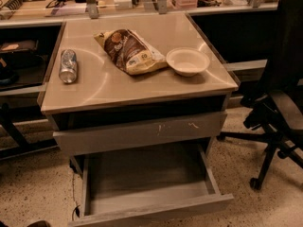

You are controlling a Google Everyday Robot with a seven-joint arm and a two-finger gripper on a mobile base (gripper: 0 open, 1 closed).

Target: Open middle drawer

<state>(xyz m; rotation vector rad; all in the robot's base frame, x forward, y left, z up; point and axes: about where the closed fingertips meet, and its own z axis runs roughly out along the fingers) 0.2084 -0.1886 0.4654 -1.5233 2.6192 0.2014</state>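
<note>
The middle drawer (147,176) stands pulled out toward me below the cabinet. Its bare grey tray interior is exposed and its plain flat front panel (156,213) lies near the bottom edge of the camera view. Above it, the taller grey drawer front with white scratch marks (142,132) is closed. A dark slot sits between that front and the tabletop. My gripper and arm are out of view.
On the beige tabletop (109,86) lie a metal can (68,65), a brown snack bag (129,51) and a white bowl (188,61). A black office chair (277,103) stands to the right. A cluttered counter (52,4) runs along the back. The floor is speckled.
</note>
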